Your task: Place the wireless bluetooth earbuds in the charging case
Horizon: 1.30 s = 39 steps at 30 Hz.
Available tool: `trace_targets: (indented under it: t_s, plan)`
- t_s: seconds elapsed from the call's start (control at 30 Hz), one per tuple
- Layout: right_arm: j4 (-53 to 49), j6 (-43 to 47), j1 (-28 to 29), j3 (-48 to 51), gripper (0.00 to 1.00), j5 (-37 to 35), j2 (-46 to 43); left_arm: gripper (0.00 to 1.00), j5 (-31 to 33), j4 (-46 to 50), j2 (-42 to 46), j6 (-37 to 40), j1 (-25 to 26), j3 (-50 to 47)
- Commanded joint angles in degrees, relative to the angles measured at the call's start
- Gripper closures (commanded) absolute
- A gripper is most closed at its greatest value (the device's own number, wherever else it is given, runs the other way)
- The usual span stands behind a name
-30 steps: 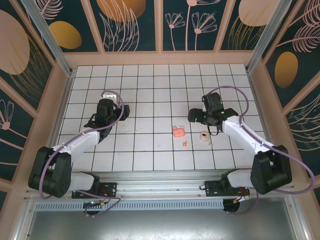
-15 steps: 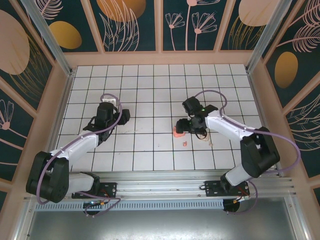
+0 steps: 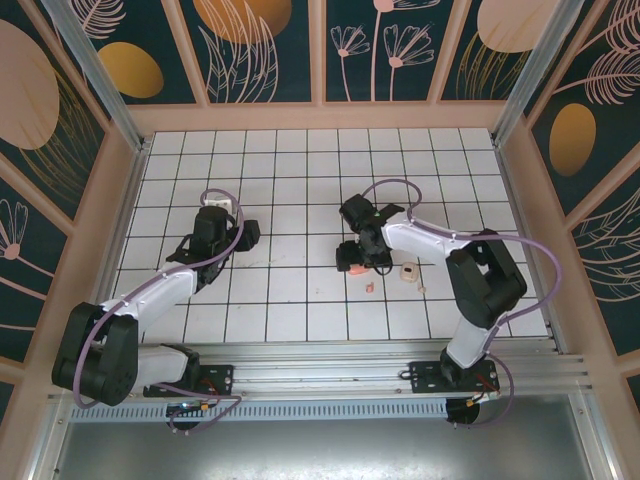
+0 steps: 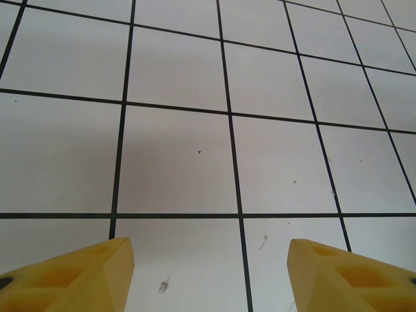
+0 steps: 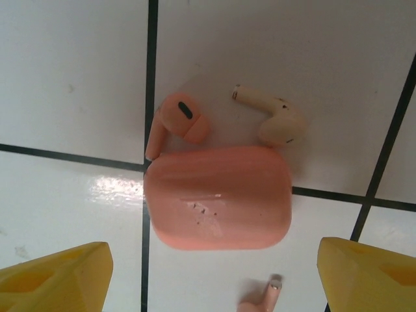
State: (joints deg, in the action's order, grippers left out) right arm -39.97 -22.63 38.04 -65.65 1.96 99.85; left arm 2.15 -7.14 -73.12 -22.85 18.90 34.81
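Observation:
In the right wrist view the salmon-pink charging case [image 5: 218, 198] lies shut on the tiles. A pink earbud [image 5: 179, 123] rests against its far left corner, and a paler cream bud [image 5: 273, 118] lies by its far right corner. The stem of another pink earbud [image 5: 263, 296] pokes in at the bottom edge. My right gripper [image 5: 211, 286] is open, its yellow fingertips [image 5: 55, 279] spread wider than the case, just short of it. From above, the right gripper [image 3: 356, 252] covers most of the case [image 3: 352, 268], with one earbud [image 3: 370, 288] in front. My left gripper [image 3: 240, 232] [image 4: 211, 279] hangs open over bare tiles.
A beige rounded object [image 3: 408, 272] sits about one tile right of the case, with a tiny pale piece [image 3: 421, 290] near it. A wooden wall [image 3: 320, 115] rings the white tiled floor [image 3: 300, 190], and the left arm stands well to the left.
The right arm swung left from near the beige object and now hovers over the case. The left gripper barely shifted and stays open.

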Motion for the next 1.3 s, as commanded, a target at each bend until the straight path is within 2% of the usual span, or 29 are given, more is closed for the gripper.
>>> trace_targets:
  t_s: [0.0, 0.2, 0.53, 0.67, 0.8, 0.9, 1.03, 1.13, 1.27]
  plan:
    - [-1.0, 1.5, 0.1, -2.2, 0.18, -1.3, 2.2, 0.36, 0.2, -0.7, -0.1, -1.1, 0.3, -0.6]
    - [-1.5, 1.9, 0.1, -3.2, 0.23, -3.8, 4.9, 0.36, -0.2, -0.2, -0.8, -0.8, 0.2, 0.2]
    - [0.3, 2.8, 0.1, -3.5, 0.30, -3.1, 7.3, 0.36, 0.3, 0.3, -0.1, -0.6, 0.2, 0.0]
    - [0.6, 2.7, -0.1, -3.1, 0.44, -3.1, 7.6, 0.37, 0.7, 0.2, 1.0, -0.6, 0.3, -0.6]
    - [0.7, 2.2, -0.1, -2.6, 0.47, -3.1, 6.0, 0.38, 0.3, 0.5, 1.7, 0.0, 0.3, -0.5]
    - [1.0, 1.0, -0.1, -1.4, 0.48, -3.2, 2.1, 0.41, -3.0, -1.0, 2.9, 1.8, 0.3, -0.8]
    - [5.0, -0.4, -0.1, 1.4, 0.49, -4.9, -7.3, 0.43, -12.3, -7.9, 6.5, 4.8, 0.5, -2.9]
    - [16.1, 1.3, 0.1, 6.6, 0.49, -3.5, -16.7, 0.43, -18.7, -10.9, 7.5, 5.7, 0.5, -2.0]
    - [34.3, 6.0, 0.1, 15.0, 0.51, -2.0, -27.6, 0.46, -25.3, -8.4, 6.1, 6.0, 0.9, 3.0]
